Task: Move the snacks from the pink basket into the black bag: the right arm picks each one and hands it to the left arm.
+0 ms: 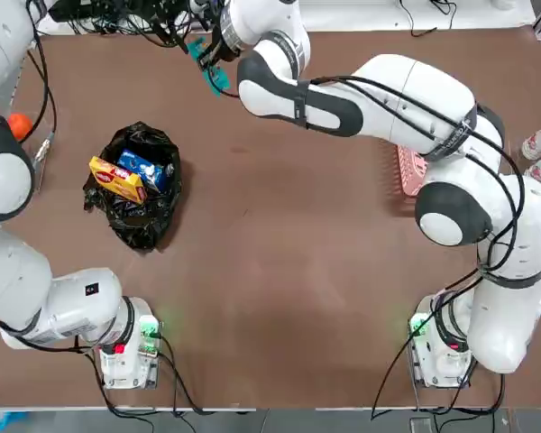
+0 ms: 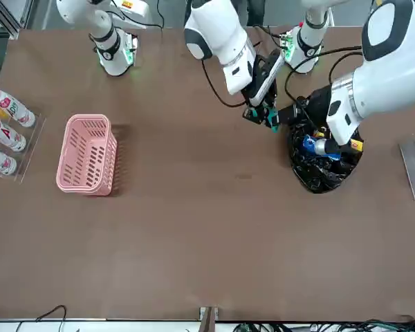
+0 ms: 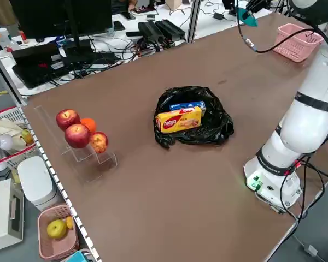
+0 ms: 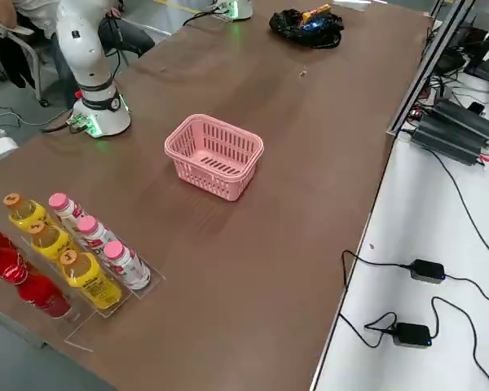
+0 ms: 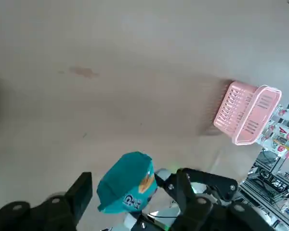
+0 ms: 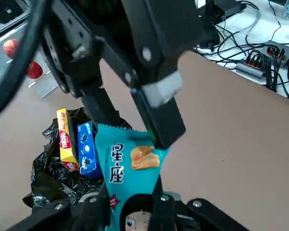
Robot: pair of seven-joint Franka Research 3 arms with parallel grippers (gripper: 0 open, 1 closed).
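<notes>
The teal packet stands between my two grippers above the table's far side, long axis along my right gripper's fingers, free end inside my left gripper's spread fingers. Right fingers clamp it. The black bag lies nearer my left arm.

Wide bare table through the middle, open for passage between the black bag at left and the pink basket at right. Bag mouth partly filled by the yellow packet and blue-and-white pouch. Far centre crowded: right gripper and left gripper close together around the teal packet, raised above the table. Right arm spanning above the basket. Fruit rack along the left edge, bottles along the right edge.
</notes>
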